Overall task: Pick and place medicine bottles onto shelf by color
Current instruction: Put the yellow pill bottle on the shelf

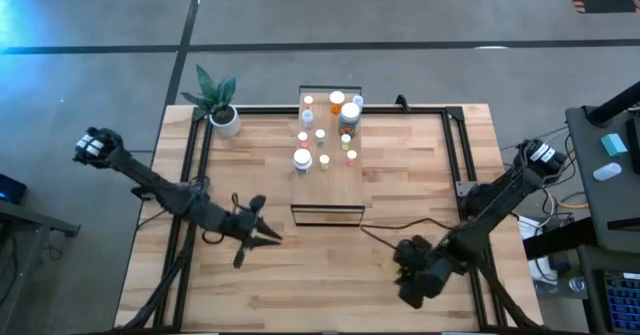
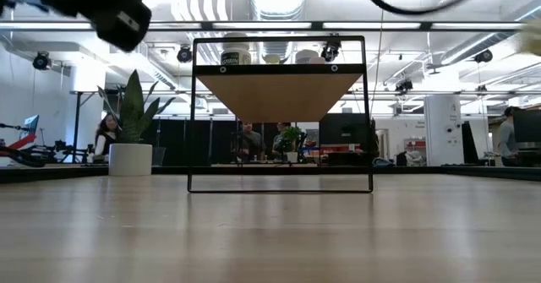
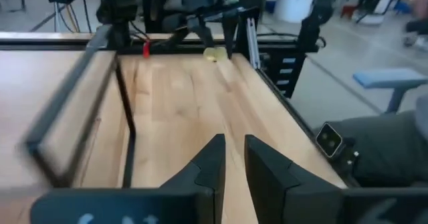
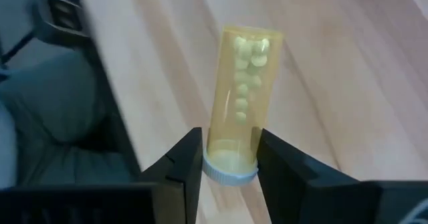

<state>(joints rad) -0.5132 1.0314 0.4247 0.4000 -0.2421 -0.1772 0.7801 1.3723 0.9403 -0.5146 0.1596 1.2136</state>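
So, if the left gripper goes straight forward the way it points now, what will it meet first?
Probably nothing nearby: ahead of the left gripper lies bare table; farther on, a small yellow bottle and the right arm.

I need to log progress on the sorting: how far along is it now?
Mostly done: about a dozen bottles stand on the shelf. In hand: the right gripper is shut on a yellow bottle near the table's right front. Left: shelving that one. The left gripper waits, holding nothing.

Bottles (image 1: pixel 323 130) clustered atop shelf (image 1: pixel 352 180); arms flank.
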